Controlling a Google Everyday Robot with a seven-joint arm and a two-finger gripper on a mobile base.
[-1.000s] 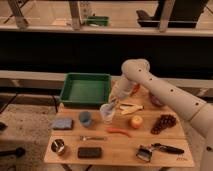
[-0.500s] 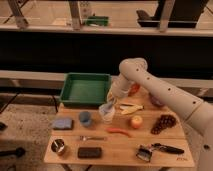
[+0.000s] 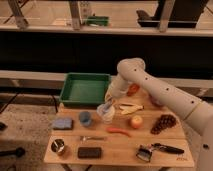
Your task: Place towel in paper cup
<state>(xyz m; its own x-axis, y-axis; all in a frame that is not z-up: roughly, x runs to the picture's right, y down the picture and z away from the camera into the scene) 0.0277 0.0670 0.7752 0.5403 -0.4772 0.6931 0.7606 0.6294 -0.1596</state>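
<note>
At the paper cup (image 3: 106,116) rim hang the jaws.

Probably a robotics lab: wooden table (image 3: 116,145) of assorted props (image 3: 89,152), railing (image 3: 125,30) behind, jaws at the paper cup (image 3: 106,115).

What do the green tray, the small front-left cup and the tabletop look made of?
Green tray: likely plastic, even matte green, moulded rim. Front-left cup: probably metal, greyish with bright glints. Table: looks like pale wood, matte tan. The tool hangs just over the white cup in front of the tray.
</note>
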